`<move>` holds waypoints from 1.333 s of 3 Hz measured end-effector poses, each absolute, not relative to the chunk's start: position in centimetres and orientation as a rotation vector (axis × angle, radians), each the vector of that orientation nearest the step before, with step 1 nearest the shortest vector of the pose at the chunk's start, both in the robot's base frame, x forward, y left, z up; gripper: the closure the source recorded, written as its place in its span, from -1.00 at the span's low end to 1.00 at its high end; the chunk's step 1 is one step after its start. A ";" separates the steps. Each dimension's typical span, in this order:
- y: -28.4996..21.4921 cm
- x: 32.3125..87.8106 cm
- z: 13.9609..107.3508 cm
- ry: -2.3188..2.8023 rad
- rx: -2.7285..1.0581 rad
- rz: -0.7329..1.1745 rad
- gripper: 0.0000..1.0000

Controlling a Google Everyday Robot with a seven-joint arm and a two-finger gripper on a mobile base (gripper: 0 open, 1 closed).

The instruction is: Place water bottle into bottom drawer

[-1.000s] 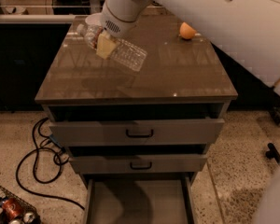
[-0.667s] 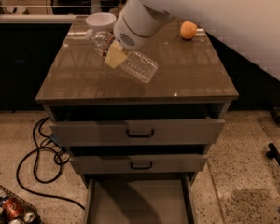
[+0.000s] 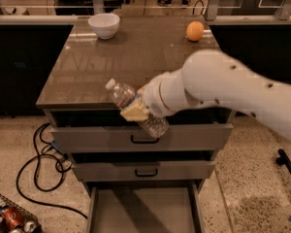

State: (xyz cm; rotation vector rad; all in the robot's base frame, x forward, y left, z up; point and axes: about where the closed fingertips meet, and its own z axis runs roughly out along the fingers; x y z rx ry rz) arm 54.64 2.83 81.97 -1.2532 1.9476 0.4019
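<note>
The water bottle (image 3: 123,96) is a clear ribbed bottle with a white cap, held tilted with its cap up and to the left, in front of the cabinet's top edge. My gripper (image 3: 136,110) is shut on the water bottle around its middle, at the end of the white arm coming in from the right. A cream fingertip (image 3: 133,111) shows across the bottle. The bottom drawer (image 3: 143,210) is pulled open below, showing a flat grey floor with nothing in it. The bottle hangs above the two upper drawers.
A white bowl (image 3: 104,25) and an orange (image 3: 195,31) sit at the back of the brown cabinet top (image 3: 111,67). Black cables (image 3: 39,154) lie on the floor to the left. A wire basket with a red can (image 3: 9,217) is at the bottom left.
The arm has carried the bottle from over the back left of the cabinet top forward and down to the front edge. The white bowl is now uncovered.
</note>
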 end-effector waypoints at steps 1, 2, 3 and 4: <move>3.7 53.8 77.5 1.897 -1.141 0.603 1.00; 3.7 51.4 73.0 1.817 -1.091 0.743 1.00; 3.8 47.7 70.4 1.683 -1.118 0.788 1.00; 1.7 46.7 71.3 1.586 -1.112 0.724 1.00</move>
